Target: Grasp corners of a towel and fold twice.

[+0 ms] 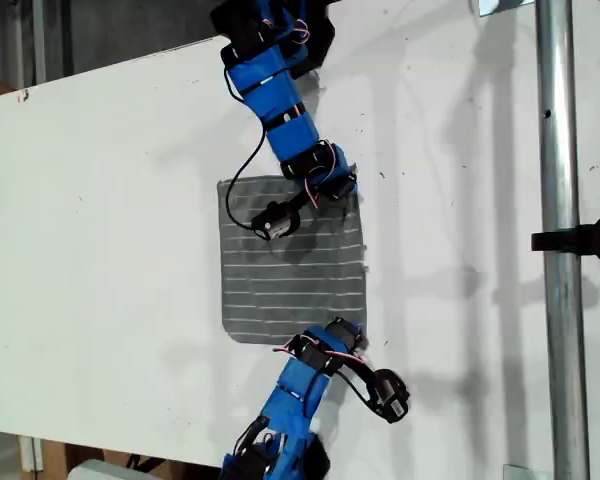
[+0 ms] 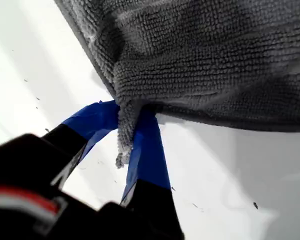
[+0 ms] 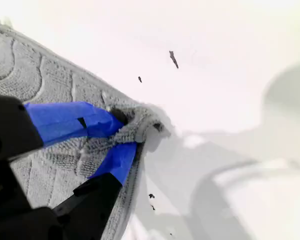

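The gray towel (image 1: 290, 270) with thin white stripes lies flat on the white table (image 1: 100, 250). My first gripper (image 1: 348, 188), on the arm coming from the exterior view's top, is shut on the towel's far corner at the exterior view's right. The first wrist view shows that corner (image 2: 124, 135) bunched between the blue fingers of my first gripper (image 2: 127, 112), with the towel (image 2: 215, 60) spreading beyond. My second gripper (image 1: 348, 332), on the arm from the exterior view's bottom, is shut on the near corner on the same side. That corner (image 3: 140, 125) of the towel (image 3: 35, 65) is pinched in my second gripper (image 3: 132, 132).
A vertical metal pole (image 1: 558, 240) with a black clamp (image 1: 585, 240) stands at the exterior view's right. The table's edge runs slanted along the exterior view's top left. Cables hang from both arms over the towel's ends.
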### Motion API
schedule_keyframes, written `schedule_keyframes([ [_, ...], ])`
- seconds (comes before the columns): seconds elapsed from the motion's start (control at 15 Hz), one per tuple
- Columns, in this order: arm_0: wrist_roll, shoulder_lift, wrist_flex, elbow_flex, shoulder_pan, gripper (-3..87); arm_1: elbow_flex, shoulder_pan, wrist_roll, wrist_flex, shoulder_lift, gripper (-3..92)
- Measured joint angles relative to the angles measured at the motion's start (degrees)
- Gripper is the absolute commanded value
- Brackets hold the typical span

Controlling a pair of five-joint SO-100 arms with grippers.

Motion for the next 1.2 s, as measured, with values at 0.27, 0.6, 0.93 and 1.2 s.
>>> schedule_keyframes([
  [0.27, 0.88, 2.55, 0.35, -0.97, 0.26, -1.8, -0.88, -0.18, 0.00, 2.37, 0.09, -0.1],
  [0.6, 9.67, 5.27, 16.35, -22.59, 8.00, -1.8, -11.16, -8.35, 0.26, 12.57, 4.31, -0.2],
  [0.93, 8.70, 11.87, 18.98, -17.93, 2.81, -1.8, -15.03, -1.58, -2.11, 18.19, 11.69, -0.2],
  [1.2, 19.16, 20.65, 13.80, -3.34, -19.78, -1.8, -9.05, 20.30, -16.00, 17.23, 18.02, -0.2],
])
